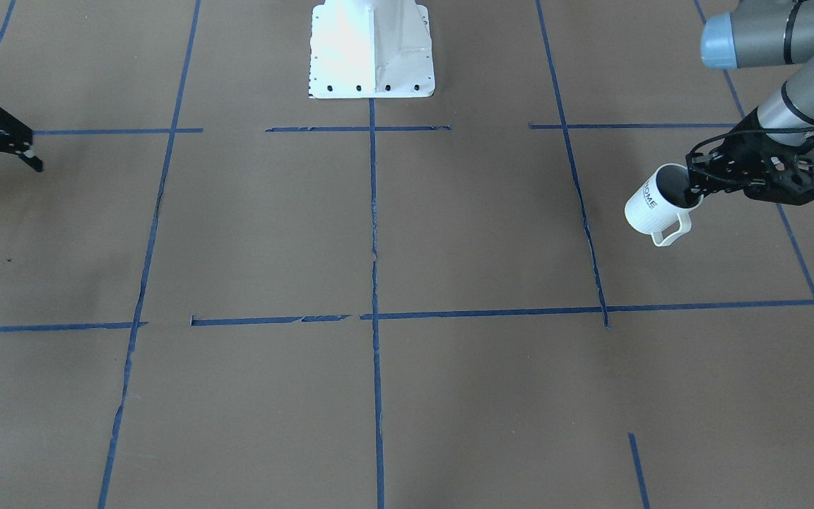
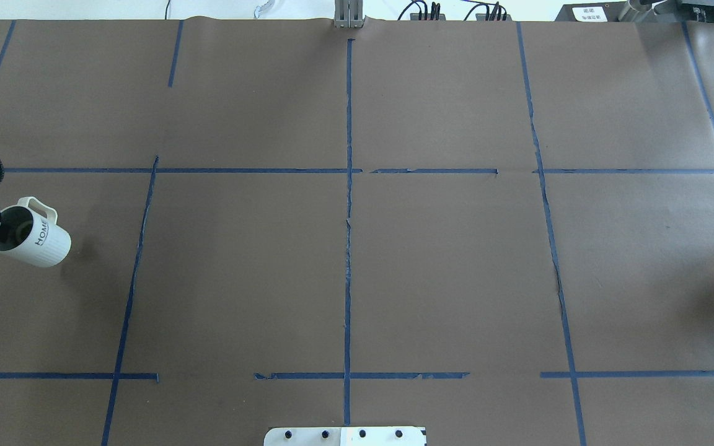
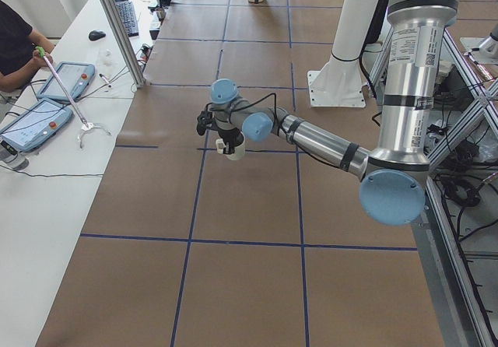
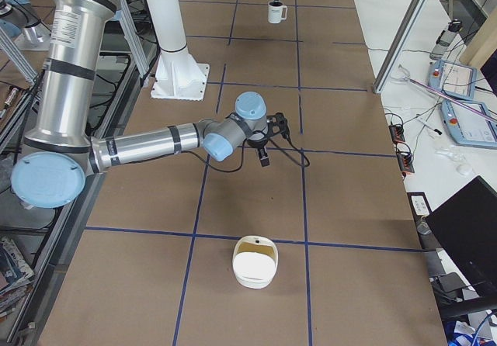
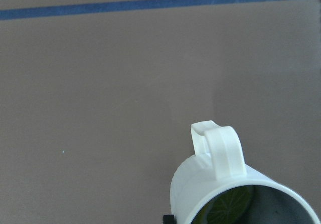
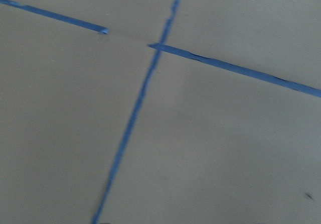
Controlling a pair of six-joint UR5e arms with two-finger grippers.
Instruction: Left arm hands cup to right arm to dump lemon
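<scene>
Off-white cup (image 1: 651, 206), dark "HOME" lettering, yellow-green lemon (image 5: 230, 206) inside.

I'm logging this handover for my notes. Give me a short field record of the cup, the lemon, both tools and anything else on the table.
cup: upright, rim gripped by left tool
lemon: inside cup
left tool: shut on cup
right tool: open, empty, far from cup
white bowl: standing alone, untouched
</scene>
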